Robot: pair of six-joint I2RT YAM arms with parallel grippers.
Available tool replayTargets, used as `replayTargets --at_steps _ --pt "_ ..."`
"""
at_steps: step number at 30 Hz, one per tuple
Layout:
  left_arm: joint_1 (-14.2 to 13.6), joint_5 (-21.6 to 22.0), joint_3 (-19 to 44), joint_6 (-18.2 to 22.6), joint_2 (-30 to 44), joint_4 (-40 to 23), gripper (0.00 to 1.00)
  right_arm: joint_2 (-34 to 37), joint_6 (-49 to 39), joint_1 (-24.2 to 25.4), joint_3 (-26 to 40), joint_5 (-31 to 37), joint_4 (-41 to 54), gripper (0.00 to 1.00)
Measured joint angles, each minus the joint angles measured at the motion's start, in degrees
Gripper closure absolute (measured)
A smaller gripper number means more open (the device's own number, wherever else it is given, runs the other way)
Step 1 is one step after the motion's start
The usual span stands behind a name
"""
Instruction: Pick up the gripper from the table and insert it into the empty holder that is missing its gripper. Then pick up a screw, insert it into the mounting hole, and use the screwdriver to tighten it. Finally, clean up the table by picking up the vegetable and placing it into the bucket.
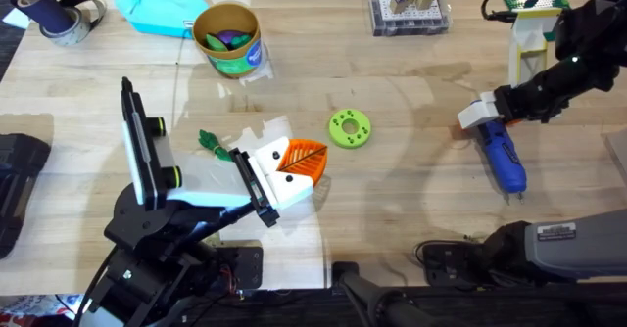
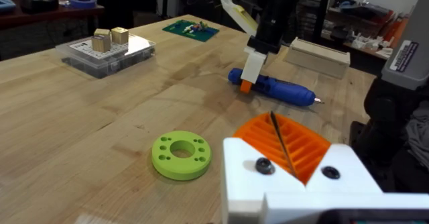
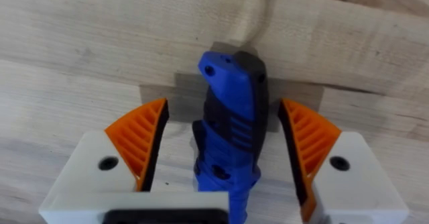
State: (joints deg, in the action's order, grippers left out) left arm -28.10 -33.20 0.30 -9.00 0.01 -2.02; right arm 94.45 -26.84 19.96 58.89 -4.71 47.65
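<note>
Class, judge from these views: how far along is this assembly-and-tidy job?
Not everything looks finished. The gripper sits over the table on the left arm, in its holder. In hand: the right gripper is open astride the screwdriver, not clamped on it. Left to do: tightening the screw and moving the vegetable from the table into the bucket.

Surface: we see pale wood grain with faint ring stains.
Far side: we make out dark benches crowded with clutter.
Right rear: we notice shelves of jumbled parts.
Light: we find soft, even glare.
</note>
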Motion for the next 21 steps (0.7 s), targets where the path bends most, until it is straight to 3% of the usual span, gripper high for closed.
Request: replayTargets --at_steps 21 --pt "0.0 0.0 0.0 0.0 0.0 0.1 0.987 -0.2 0.7 0.3 -0.6 -0.7 -0.2 0.018"
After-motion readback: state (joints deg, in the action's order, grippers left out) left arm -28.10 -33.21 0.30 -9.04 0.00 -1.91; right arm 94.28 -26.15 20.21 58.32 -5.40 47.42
